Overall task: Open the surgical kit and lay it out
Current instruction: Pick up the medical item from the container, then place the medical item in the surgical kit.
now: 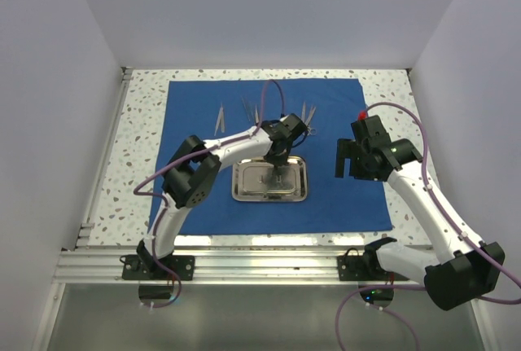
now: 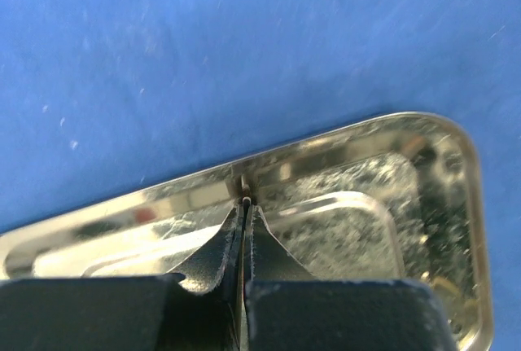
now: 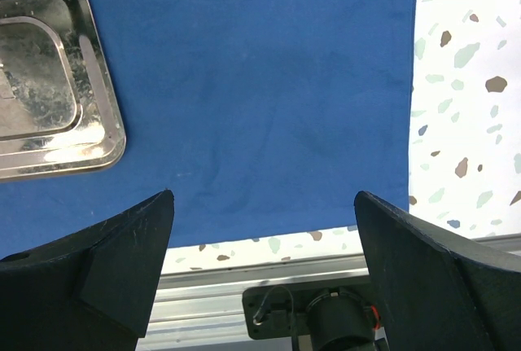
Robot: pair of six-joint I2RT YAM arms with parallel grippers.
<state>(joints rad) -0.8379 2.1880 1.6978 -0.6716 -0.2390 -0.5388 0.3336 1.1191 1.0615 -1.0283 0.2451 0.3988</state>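
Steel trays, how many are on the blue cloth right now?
1. The steel tray sits on the blue cloth, toward its near edge, under the left gripper. Nothing suggests a second hidden one.

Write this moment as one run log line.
left claw: shut, over tray | right claw: open, above cloth

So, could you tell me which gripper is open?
The right gripper: spread wide above the blue cloth, whereas the left gripper is pinched shut over the steel tray.
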